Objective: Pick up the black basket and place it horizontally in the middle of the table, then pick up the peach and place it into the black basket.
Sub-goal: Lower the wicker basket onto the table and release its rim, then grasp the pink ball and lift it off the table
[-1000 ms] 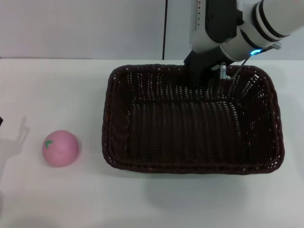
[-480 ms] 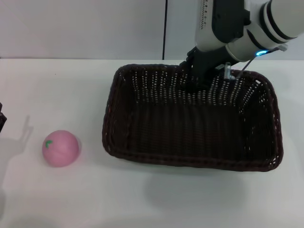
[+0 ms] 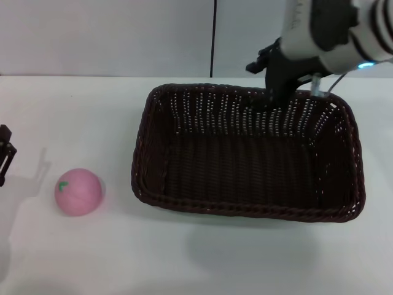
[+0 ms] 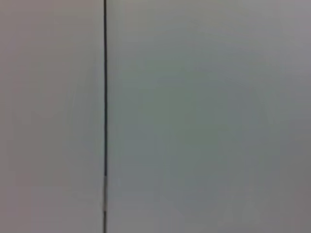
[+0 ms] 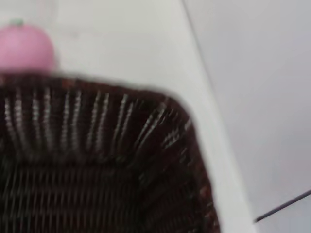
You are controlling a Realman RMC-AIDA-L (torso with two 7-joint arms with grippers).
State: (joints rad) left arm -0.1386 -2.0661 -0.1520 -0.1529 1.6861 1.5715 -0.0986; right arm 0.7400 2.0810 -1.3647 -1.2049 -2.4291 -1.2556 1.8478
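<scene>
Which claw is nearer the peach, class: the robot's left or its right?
Left. The left claw is at the table's left edge, close beside the peach. The right claw is at the basket's far rim, across the basket from the peach.

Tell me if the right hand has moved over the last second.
Yes. In the head view the right hand has shifted right and up, letting go of the black basket's far rim, measured against the dark wall seam.

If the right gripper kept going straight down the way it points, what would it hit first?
Most likely the far wall of the black basket: the right gripper points down at its far rim. Depth is unclear, so it might slip just inside onto the basket floor.
</scene>
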